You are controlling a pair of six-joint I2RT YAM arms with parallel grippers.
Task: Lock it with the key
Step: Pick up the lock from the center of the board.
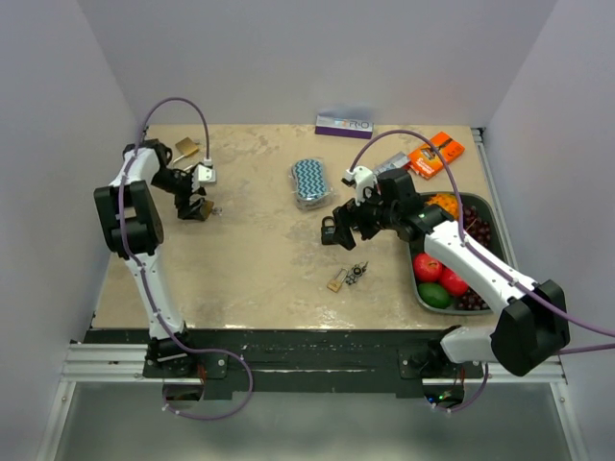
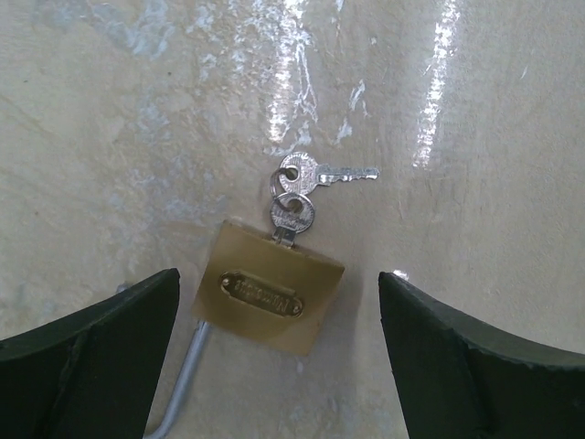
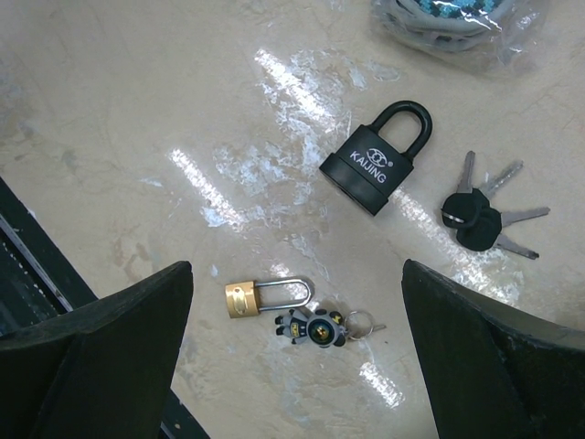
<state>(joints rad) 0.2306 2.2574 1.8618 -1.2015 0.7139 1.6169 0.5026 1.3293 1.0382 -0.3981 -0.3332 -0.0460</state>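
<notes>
Three padlocks are showing across the wrist views: one large brass padlock (image 2: 265,297) lower centre, one black padlock (image 3: 370,174) upper centre, one small brass padlock (image 3: 242,300) lower centre. Two silver keys (image 2: 302,172) are sitting above the large one; black-headed keys (image 3: 475,224) are bunching at right, count unclear.

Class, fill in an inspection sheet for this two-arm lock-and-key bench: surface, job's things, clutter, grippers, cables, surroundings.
Surface: beige stone-patterned table, glossy, with glare.
Job's things: brass padlock with a key in its keyhole, spare key on the ring; black padlock, shackle closed, black-headed keys beside it; small brass padlock beside a keychain charm.
Clutter: chevron pouch, fruit tray, orange packet, purple box.
Grippers: left gripper open over the brass padlock; right gripper open above the black padlock; neither holds anything.
Cables: purple cable loops over each arm.
Surroundings: plain pale walls on three sides.
</notes>
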